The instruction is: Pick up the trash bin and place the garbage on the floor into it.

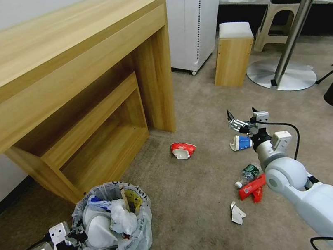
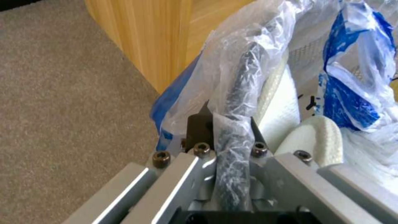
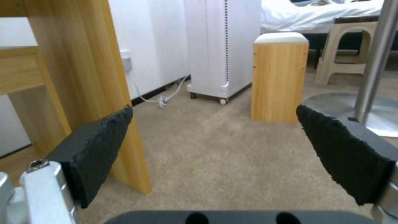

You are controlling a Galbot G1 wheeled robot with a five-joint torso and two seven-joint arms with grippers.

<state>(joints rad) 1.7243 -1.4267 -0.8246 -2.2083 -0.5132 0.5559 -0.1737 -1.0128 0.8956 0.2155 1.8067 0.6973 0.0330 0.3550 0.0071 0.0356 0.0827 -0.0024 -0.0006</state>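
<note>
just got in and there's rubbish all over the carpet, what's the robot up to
It is clearing litter into a trash bin. The left gripper is shut on the bin's bagged rim, beside the wooden desk; the bin already holds slippers and wrappers. The right gripper is open, above the blue-white paper cup. A red-white cup, a green-labelled bottle, a red packet and a scrap of paper lie on the floor.

Both arms are finished in glossy white with rounded joint housings; white box-shaped modules are mounted at each wrist, and black cables are routed alongside. The right gripper point(image 1: 241, 114) is fitted with black textured pads point(image 3: 99, 146); the left gripper point(image 2: 226, 124) is built from silver plates fastened with dark hex screws.
</note>
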